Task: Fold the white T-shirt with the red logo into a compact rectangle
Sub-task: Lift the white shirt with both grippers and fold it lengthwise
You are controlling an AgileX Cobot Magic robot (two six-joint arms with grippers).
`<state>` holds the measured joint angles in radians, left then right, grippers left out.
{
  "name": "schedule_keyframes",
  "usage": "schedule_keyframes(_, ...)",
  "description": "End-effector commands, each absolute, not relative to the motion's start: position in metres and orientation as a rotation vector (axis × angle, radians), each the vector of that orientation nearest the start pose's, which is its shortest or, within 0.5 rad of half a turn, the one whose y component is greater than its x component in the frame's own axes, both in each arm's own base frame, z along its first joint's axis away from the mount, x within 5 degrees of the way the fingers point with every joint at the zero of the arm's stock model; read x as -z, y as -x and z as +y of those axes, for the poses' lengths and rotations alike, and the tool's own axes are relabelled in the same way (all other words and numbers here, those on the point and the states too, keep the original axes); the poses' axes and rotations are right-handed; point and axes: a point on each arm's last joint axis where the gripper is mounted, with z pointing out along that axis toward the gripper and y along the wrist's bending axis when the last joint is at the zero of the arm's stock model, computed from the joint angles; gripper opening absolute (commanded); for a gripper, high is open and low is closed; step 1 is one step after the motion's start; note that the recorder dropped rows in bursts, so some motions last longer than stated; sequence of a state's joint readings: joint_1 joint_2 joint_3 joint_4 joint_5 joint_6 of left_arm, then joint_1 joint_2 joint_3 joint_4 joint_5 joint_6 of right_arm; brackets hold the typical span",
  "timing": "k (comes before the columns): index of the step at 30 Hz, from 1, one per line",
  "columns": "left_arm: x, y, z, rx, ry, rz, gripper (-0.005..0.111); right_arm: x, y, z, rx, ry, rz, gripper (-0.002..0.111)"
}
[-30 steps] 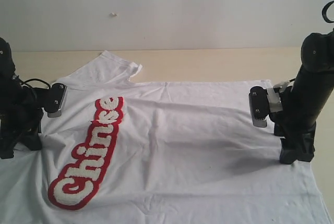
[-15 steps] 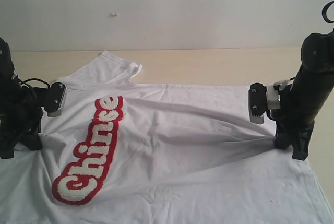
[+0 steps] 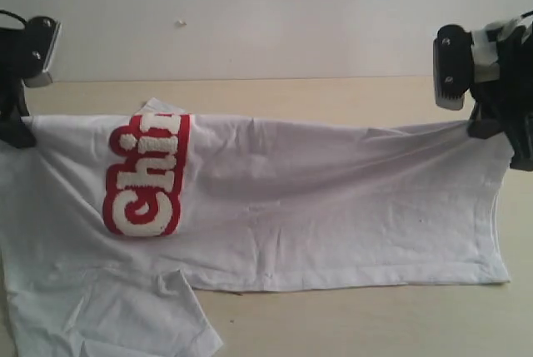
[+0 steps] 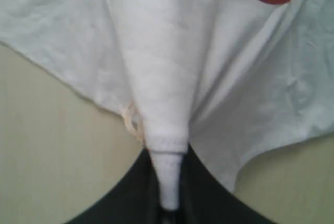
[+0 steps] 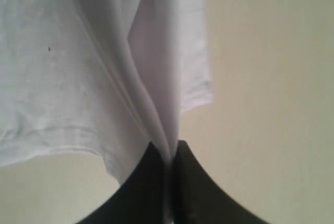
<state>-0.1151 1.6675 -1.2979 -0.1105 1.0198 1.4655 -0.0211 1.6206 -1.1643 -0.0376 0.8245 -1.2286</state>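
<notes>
Now both held high: left hand (image 4: 168,207) and right hand (image 5: 169,185) each clamped on white T-shirt (image 3: 333,199) edge, cloth stretched between.

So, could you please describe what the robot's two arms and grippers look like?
Both are matte black. The left arm carries a boxy grey-faced module with a thin dark cable looping above it. The right arm bears a black-cased module on a white bracket. The left gripper and right gripper have smooth black jaws tapering towards their tips.

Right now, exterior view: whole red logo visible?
No, only the first letters of the red logo show below the white T-shirt's lifted edge.
</notes>
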Motion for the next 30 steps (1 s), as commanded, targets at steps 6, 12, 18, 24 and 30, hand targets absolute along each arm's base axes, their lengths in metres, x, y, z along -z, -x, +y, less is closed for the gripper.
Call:
schedule_keyframes(6, -0.332, -0.296, -0.035, -0.26, -1.957, 2.051, 0.002, -0.326, -0.303, -0.012, 0.451, 1.591, 2.277, 0.0)
schedule_keyframes(12, -0.37, -0.279, -0.029, -0.35, -1.884, 2.015, 0.002, -0.353, -0.292, -0.012, 0.46, 1.576, 2.276, 0.0)
schedule_keyframes(18, -0.391, -0.266, -0.024, -0.458, -1.815, 2.011, 0.0, -0.363, -0.286, -0.012, 0.445, 1.584, 2.297, 0.0)
schedule_keyframes(24, -0.411, -0.242, -0.025, -0.47, -1.741, 1.956, 0.0, -0.373, -0.274, -0.011, 0.436, 1.566, 2.295, 0.0)
schedule_keyframes(30, -0.417, -0.209, -0.044, -0.387, -1.725, 1.874, 0.0, -0.384, -0.261, -0.002, 0.321, 1.45, 2.264, 0.0)
